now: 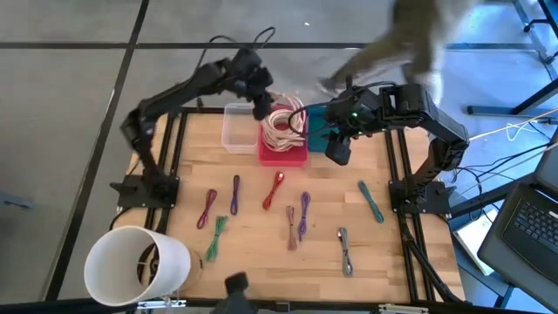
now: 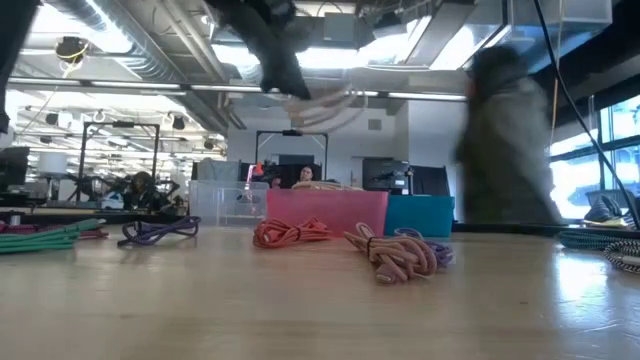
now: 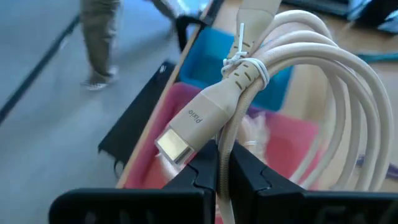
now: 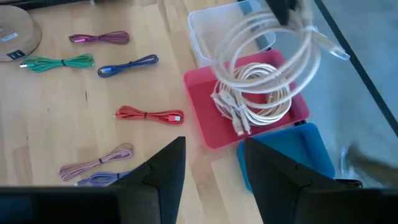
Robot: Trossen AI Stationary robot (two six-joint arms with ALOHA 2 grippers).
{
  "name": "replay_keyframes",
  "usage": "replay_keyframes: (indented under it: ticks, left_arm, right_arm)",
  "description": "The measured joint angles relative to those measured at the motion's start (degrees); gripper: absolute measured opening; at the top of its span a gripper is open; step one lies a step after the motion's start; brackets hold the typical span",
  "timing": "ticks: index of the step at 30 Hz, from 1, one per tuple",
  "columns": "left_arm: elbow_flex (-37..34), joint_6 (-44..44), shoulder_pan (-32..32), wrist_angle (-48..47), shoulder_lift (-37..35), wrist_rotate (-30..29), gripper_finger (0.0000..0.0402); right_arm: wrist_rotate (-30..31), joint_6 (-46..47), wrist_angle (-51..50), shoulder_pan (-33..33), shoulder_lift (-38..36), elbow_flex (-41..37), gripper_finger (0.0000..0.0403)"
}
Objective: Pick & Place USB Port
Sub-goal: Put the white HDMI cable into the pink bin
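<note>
Cream cable coil (image 3: 298,93) is what my left gripper (image 3: 222,163) has its fingers clamped on, held above the red bin (image 1: 283,153); more cream cable (image 4: 255,93) lies in that bin. My right gripper (image 4: 211,163) hangs open over the blue bin (image 1: 316,126); coloured cables (image 1: 277,188) lie scattered on the wooden table (image 1: 261,253).

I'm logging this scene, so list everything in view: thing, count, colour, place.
Held cable: one, cream coil, above the red bin, in the left gripper.
Red bin: one, table's far edge, holding cream cables.
Clear bin: one, left of the red bin.
Blue bin: one, right of the red bin.
Loose cables: about nine bundled; purple, blue, red, green, pink, grey, teal; spread across the table.
White roll: one, near-left corner.
People: at least two, one blurred, beyond the table.
Left gripper: shut on the held cable.
Right gripper: open, over the blue bin.
</note>
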Motion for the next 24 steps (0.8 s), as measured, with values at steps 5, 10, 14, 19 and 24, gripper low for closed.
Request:
replay_keyframes:
  ticks: [5,10,14,19,24]
  left_arm:
    - [13.5,1.9,2.2,-10.1,12.6,0.0,0.0011]
    - [20.6,3.7,2.1,-15.4,21.9,0.4,0.0011]
    - [21.5,3.6,2.1,-16.0,26.6,1.1,0.0011]
    - [21.5,2.7,2.5,-16.5,31.2,0.9,0.0011]
    - [21.7,1.4,2.9,-16.3,33.5,1.0,0.0011]
  right_arm:
    - [1.7,-0.1,0.0,0.0,-0.5,0.0,0.0165]
    - [1.8,-1.2,0.0,0.0,-0.9,0.0,0.0165]
    - [1.8,-1.2,0.0,0.0,-1.1,0.0,0.0165]
    - [1.8,-1.2,0.0,0.0,-1.3,0.0,0.0165]
    - [1.8,-1.2,0.0,0.0,-1.3,0.0,0.0165]
